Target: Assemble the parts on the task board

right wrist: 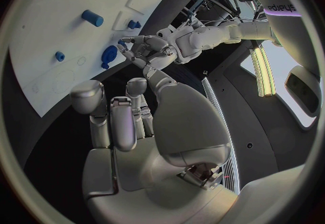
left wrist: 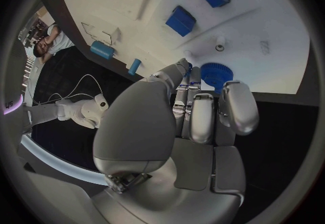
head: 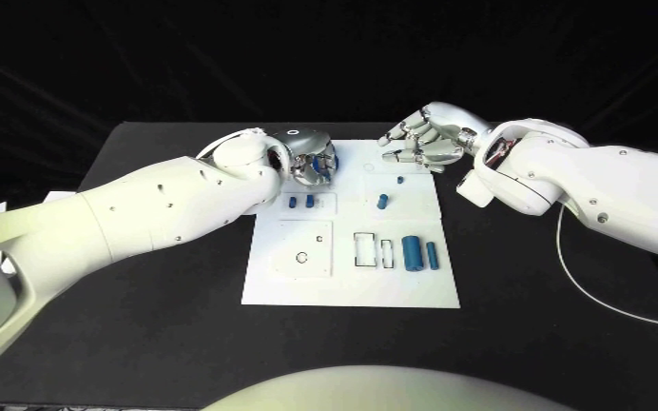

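Board: I see the task board [head: 412,287] in the middle of the black table [head: 164,335], with blue parts spread over its far and right areas.
Left hand: my left hand [head: 310,160] is over the board's far-left corner, at about 11 o'clock from the board's centre. In the left wrist view the fingers [left wrist: 203,118] are curled together with their tips at a round blue toothed part [left wrist: 216,74]. They look to be touching or pinching it, but I cannot tell for sure whether it is gripped.
Right hand: my right hand [head: 428,141] hovers over the board near the far edge at about 1 o'clock. Its fingers are loosely curled and apart, with nothing in them.
Seated so far: two blue blocks [head: 304,202] sit side by side in the raised panel at about 10 o'clock. I judge these placed.
Loose: two long blue cylinders [head: 422,255] lie side by side at about 4 o'clock, beside a rectangular recess [head: 365,248] that looks unfilled. A shorter blue pin [head: 382,203] and a small blue piece [head: 399,181] lie near 2 o'clock.
Unfilled: the panel at 8 o'clock shows a ring hole [head: 301,258] with nothing in it.
Progress: I judge the task early to middle. The toothed part is being worked on now, and most pieces are not yet seated.
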You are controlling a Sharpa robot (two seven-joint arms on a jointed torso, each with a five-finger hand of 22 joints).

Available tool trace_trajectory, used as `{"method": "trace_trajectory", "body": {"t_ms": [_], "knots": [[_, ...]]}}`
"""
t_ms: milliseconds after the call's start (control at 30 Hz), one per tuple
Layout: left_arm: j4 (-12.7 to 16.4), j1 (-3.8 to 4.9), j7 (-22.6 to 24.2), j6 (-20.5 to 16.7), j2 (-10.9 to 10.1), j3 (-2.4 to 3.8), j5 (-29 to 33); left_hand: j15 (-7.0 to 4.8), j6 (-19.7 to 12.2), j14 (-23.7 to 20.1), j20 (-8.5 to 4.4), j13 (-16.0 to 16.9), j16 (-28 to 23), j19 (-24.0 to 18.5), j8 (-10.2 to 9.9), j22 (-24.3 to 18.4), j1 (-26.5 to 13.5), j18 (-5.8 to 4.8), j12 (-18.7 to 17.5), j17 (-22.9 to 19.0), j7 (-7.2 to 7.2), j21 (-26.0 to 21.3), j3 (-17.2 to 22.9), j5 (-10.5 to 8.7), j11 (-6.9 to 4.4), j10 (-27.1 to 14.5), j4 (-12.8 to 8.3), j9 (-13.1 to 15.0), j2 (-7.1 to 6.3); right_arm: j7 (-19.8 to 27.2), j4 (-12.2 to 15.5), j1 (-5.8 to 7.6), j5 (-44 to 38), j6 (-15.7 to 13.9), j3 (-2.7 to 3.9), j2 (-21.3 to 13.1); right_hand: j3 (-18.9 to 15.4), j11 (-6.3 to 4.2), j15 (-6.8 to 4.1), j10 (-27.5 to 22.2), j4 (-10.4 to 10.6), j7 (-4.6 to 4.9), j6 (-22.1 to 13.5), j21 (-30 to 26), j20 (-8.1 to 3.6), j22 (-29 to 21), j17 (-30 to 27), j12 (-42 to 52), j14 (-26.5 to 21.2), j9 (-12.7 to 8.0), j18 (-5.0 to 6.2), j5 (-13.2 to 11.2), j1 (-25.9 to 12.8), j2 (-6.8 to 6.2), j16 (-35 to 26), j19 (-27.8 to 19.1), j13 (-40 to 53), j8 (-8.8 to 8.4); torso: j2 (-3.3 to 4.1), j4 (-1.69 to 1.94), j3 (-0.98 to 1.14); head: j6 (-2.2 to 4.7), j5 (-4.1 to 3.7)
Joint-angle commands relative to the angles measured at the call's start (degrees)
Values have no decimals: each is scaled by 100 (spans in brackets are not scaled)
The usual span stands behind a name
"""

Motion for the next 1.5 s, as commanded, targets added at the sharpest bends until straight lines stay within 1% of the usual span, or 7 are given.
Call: {"method": "trace_trajectory", "body": {"t_ms": [33,167,333,467,967,1100,1500], "knots": [[178,49,-42,-104,-181,45,335,-39,16,179,-33,9,0,113,-32,12,-58,-74,-26,-9,10,43,39,-8,-2,32,-15,-9,13,51,-6,-10,-7,77,0,8,32,-32,4,-10,-2,5,33,-26,13,-5,1,18,281,-8,96,29,-31,15,-15,-30,4,13,-9,28,10,2,1],[337,93,-67,2,-433,78,499,-37,16,179,-31,10,1,113,-42,24,-75,-76,-47,-11,10,54,47,-10,-1,37,-22,-14,4,50,-14,-23,-7,79,0,9,32,-32,4,-10,-2,5,33,-26,13,-5,1,18,281,-8,96,29,-31,15,-15,-30,4,13,-20,51,18,-3,-7],[337,107,-120,230,-593,86,610,-34,14,181,-27,10,3,109,-58,30,-111,-76,-81,-14,12,56,55,-13,3,41,-25,-23,-13,50,-17,-33,-6,78,0,4,32,-32,4,-10,-2,5,33,-26,13,-5,1,18,281,-8,96,29,-31,15,-15,-30,4,13,-21,70,10,-6,-8],[271,96,-133,321,-627,85,641,-31,11,181,-25,10,3,103,-70,26,-136,-74,-106,-20,13,48,61,-14,6,41,-23,-30,-20,51,-17,-37,-6,77,0,2,32,-32,4,-10,-2,5,33,-26,13,-5,1,18,281,-8,96,29,-31,15,-15,-30,4,13,-19,52,9,-9,10],[120,14,-107,401,-491,69,665,-27,19,181,-18,13,6,93,-90,28,-221,-71,-158,-28,9,42,55,-21,8,55,3,-41,-34,60,-26,-55,-5,84,0,10,37,-32,4,-8,-1,5,33,-28,13,-8,5,20,283,-9,96,39,-33,16,-14,-29,4,12,-12,44,9,-25,5],[98,5,-109,394,-460,68,665,-27,19,181,-18,13,7,91,-92,25,-222,-70,-162,-29,9,38,56,-20,8,55,3,-42,-34,60,-23,-56,-5,85,0,11,37,-32,4,-8,-1,5,33,-28,13,-8,5,20,283,-9,96,39,-33,16,-14,-29,4,12,-16,42,21,-27,3],[3,-22,-97,421,-355,56,638,-27,14,182,-18,13,10,87,-100,18,-224,-67,-175,-26,8,28,64,-18,7,54,0,-46,-30,61,-19,-57,-5,88,0,12,37,-32,4,-8,-1,5,33,-28,13,-8,5,20,283,-9,96,39,-33,16,-14,-29,4,12,-15,38,15,-32,-7]]}}
